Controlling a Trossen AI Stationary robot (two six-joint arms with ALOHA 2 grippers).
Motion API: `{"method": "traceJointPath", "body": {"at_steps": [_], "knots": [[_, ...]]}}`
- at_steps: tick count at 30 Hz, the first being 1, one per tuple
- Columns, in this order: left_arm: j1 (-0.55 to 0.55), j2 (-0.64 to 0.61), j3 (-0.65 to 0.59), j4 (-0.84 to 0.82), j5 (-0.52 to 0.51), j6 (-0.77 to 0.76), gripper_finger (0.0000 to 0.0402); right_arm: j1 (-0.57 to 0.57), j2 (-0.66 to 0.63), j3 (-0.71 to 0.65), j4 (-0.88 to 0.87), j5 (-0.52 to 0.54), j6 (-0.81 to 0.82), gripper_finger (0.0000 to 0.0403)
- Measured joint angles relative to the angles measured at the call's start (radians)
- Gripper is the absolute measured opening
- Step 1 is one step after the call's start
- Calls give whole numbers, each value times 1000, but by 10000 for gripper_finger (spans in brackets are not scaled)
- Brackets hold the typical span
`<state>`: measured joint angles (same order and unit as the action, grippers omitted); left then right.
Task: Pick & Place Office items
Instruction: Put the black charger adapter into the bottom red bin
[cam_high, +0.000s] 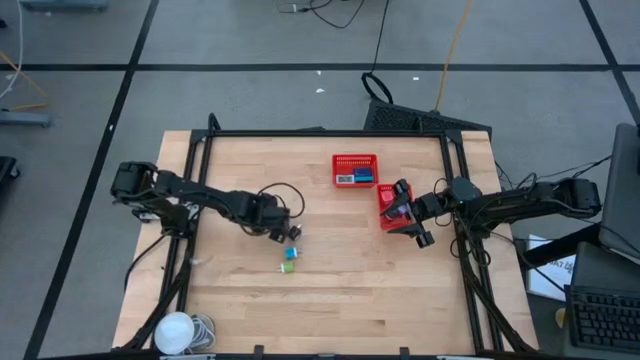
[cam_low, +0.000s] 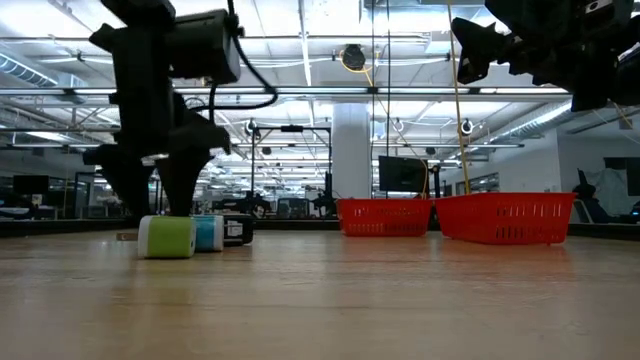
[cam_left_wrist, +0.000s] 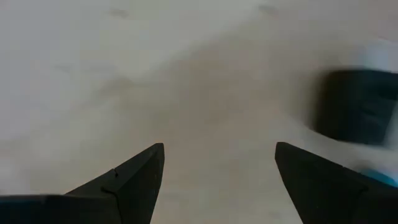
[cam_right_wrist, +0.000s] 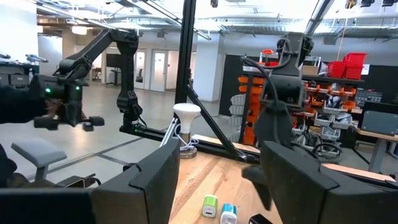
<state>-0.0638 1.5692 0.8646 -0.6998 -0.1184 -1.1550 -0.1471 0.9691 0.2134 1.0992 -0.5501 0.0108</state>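
Nearest on the wooden table (cam_high: 330, 270): small green cylindrical piece with white ends (cam_low: 167, 237), lying on its side. Just behind it, a small light-blue piece (cam_low: 209, 233); then a small black blocky piece (cam_low: 237, 229), right of the blue in the low view. All three clustered left of table centre, seen from above as a tiny green-blue-black group (cam_high: 290, 255).

Left gripper (cam_high: 288, 231) down at table height right over the cluster, fingers (cam_left_wrist: 134, 180) spread apart with bare wood between them, nothing held. Black piece (cam_left_wrist: 357, 106) sits just off to one side of the gap, not yet between the fingers.

Handling guess: light, rigid, smooth plastic. Cylinder likely to roll if nudged; pieces close together, so easy to knock a neighbour. Best to pinch across the flat sides of the black block, fingers low, centred before closing.

Farther right: two red mesh baskets, one near mid-table (cam_high: 355, 169), one just to its right. Right gripper (cam_high: 412, 215) raised above the latter, fingers parted, empty, waiting.

White bulb-shaped lamp (cam_high: 176, 332) at the near left corner, well apart.
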Motion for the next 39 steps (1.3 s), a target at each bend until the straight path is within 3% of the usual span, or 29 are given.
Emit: {"method": "traceJointPath", "body": {"at_steps": [7, 15, 19, 23, 28, 39], "knots": [[-55, 16, 102, 22, 43, 22, 310, 0, 0, 0, 0, 0, 0, 212], [-106, 18, 154, 37, -99, 34, 310, 0, 0, 0, 1, 0, -1, 212], [-107, 71, 154, 97, -114, 87, 310, 0, 0, 0, 1, 0, -1, 212], [-90, 153, 155, 160, -61, 142, 310, 0, 0, 0, 1, 0, 0, 212], [-44, 212, 155, 105, 23, 118, 310, 0, 0, 0, 0, 0, 1, 212], [-16, 219, 156, 135, 40, 144, 310, -3, 0, 0, 0, 3, -8, 212]]}}
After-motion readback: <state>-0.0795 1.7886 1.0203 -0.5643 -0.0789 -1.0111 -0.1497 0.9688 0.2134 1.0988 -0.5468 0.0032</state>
